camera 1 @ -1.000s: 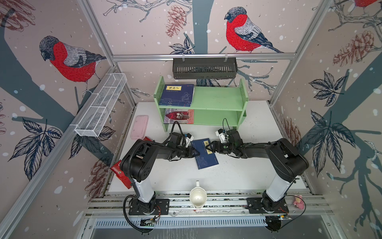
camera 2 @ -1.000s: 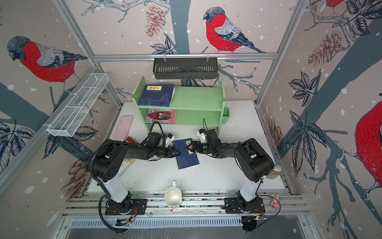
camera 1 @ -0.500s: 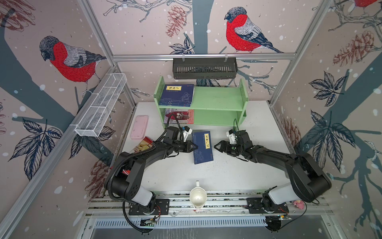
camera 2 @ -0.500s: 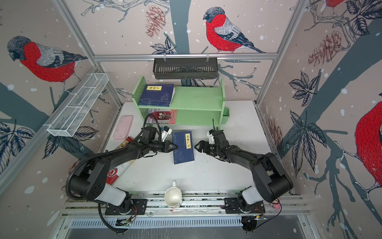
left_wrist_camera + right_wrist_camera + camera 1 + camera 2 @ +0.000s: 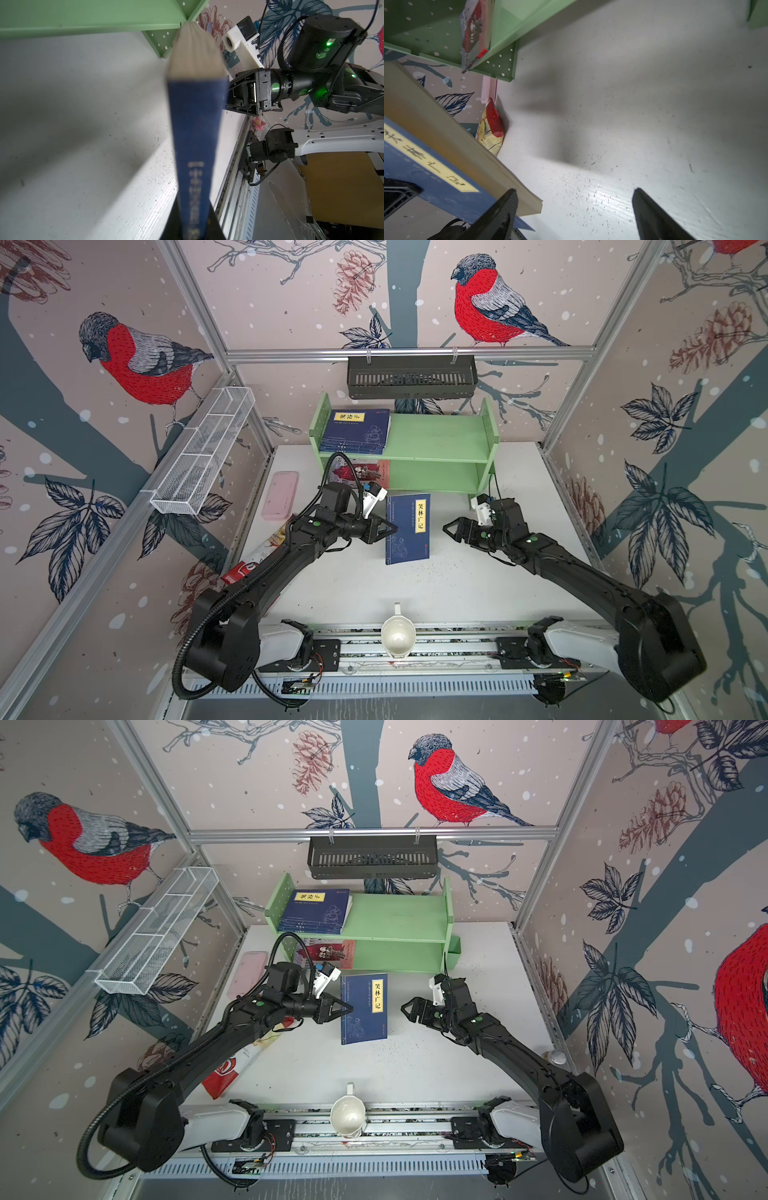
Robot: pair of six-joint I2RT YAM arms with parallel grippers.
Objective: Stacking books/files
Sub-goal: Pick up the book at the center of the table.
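Looking down in both top views, you have the left pincer (image 5: 390, 528) clamped on the spine edge of the thin navy-blue paperback with the yellow title label (image 5: 407, 529). It grips about mid-length, cover facing the arm bases, in front of the green two-tier shelf (image 5: 440, 435). The book's long axis runs up and down, title end at the top. The right pincer (image 5: 451, 526) stands spread and empty off the opposite page edge, with a gap between.

The stack of matching navy paperbacks (image 5: 357, 431) lies at the left end of the top tier, beyond the held book, so your left arm is nearer.

In the left wrist view, the spine (image 5: 193, 135) runs straight out of the jaws above the white counter (image 5: 83, 124).

In the right wrist view, the fingers (image 5: 500, 214) gape wide. One is just beside the book's corner (image 5: 425, 166); you cannot tell whether it touches.
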